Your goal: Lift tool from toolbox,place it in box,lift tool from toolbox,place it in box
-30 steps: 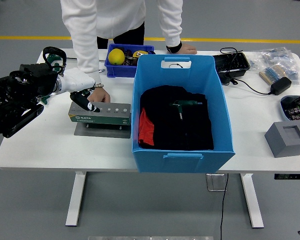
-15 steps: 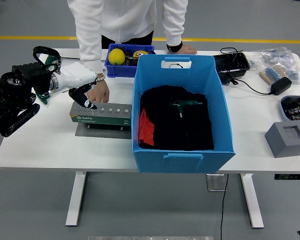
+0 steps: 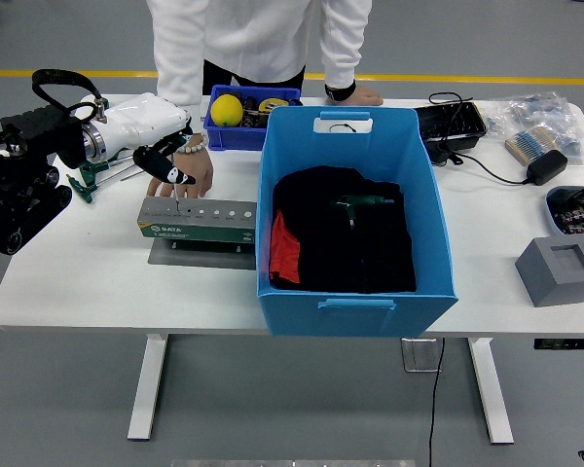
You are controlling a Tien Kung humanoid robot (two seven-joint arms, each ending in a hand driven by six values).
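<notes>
Surface of white carries everything in the head view. Near its left side sits the grey-green toolbox, a low block with a row of holes along its top, resting on a dark flat base. The left hand, white-cased with black fingers, hangs over the block's left end with its fingers curled around a thin tool; the tool's shaft stands upright, its lower tip just at or above one of the left-hand holes, and whether it has cleared the hole cannot be told. A person's hand lies just behind the robot's fingers, near the toolbox's far edge, while the person's other hand presses on the surface beyond the big blue box. That box stands just right of the toolbox; inside it lies black cloth with a red patch, and a green-handled tool rests on the cloth. Behind the toolbox a small blue bin holds a yellow ball. More green-handled tools lie on the surface left of the robot's hand. A grey foam block sits at the far right.
</notes>
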